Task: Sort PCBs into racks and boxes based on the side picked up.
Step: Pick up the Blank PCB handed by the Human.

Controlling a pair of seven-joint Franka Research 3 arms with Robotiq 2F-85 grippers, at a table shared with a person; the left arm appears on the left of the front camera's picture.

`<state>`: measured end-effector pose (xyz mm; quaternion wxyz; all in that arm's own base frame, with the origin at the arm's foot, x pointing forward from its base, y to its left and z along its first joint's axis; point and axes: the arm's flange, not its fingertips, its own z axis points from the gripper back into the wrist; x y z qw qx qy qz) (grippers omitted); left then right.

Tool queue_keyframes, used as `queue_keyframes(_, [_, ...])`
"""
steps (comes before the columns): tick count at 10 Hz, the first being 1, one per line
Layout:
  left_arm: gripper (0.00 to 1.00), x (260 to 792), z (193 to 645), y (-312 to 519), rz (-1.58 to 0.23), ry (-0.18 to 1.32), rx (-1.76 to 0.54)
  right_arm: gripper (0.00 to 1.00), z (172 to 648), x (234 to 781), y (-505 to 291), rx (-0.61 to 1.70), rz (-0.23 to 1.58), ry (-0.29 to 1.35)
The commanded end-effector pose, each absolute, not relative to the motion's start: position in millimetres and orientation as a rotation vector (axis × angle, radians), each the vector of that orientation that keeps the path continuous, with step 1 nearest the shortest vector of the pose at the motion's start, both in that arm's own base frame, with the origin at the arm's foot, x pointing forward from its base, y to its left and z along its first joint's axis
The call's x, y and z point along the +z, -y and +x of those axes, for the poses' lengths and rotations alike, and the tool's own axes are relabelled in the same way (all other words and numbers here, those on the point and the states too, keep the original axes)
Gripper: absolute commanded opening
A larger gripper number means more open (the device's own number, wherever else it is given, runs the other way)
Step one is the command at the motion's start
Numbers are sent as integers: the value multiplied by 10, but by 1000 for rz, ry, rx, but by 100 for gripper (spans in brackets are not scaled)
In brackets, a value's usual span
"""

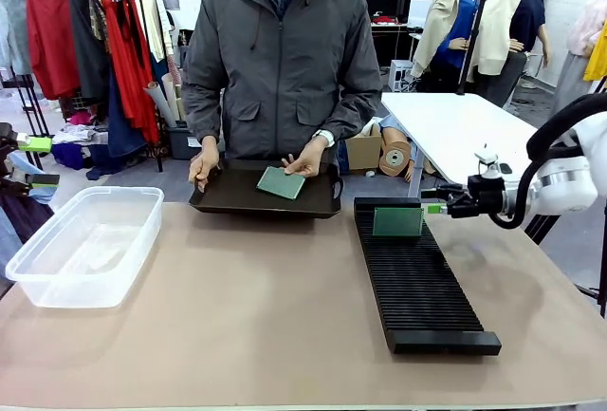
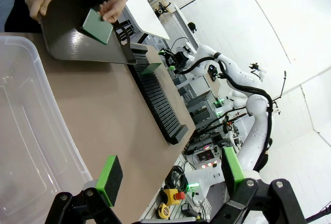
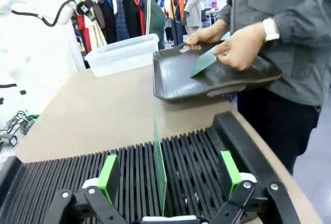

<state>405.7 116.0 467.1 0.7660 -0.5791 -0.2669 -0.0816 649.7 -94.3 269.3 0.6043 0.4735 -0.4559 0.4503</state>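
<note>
At the far end of the long black ribbed rack point(image 1: 417, 288) a thin green rectangular circuit board point(image 1: 397, 222) stands upright in a slot, and the right wrist view adds that the right gripper point(image 3: 169, 175) is spread around it without touching. Near the clear plastic rectangular tub point(image 2: 31, 146) the left gripper point(image 2: 170, 175) is spread too, while a person's hand point(image 1: 305, 158) holds a second green board point(image 1: 281, 182) in the dark shallow tray point(image 1: 228, 200).

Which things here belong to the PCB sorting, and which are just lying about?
Job: rack; upright PCB in it; second PCB on dark tray; clear tub.
Lying about: hanging clothes; cardboard box; tape rolls.
</note>
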Motion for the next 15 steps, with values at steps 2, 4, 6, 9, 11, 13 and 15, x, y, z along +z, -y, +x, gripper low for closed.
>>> queue_keyframes(2, [100,4685,4037,-1161,-1265,578,-182,100,6200,3149,869,1046,1178,1043])
queue_keyframes(4, [100,4685,4037,-1161,-1265,578,-182,100,6001,3371,717,979,1295,936])
queue_keyframes(6, [100,4685,4037,-1161,-1265,578,-182,100,5842,3575,545,919,1388,797])
queue_keyframes(9, [100,4685,4037,-1161,-1265,578,-182,100,5544,3967,421,812,1437,496])
queue_keyframes(11, [100,4685,4037,-1161,-1265,578,-182,100,5323,4123,370,705,1496,292])
queue_keyframes(13, [100,4685,4037,-1161,-1265,578,-182,100,5136,4192,346,598,1530,139])
queue_keyframes(15, [100,4685,4037,-1161,-1265,578,-182,100,4995,4234,331,508,1592,60])
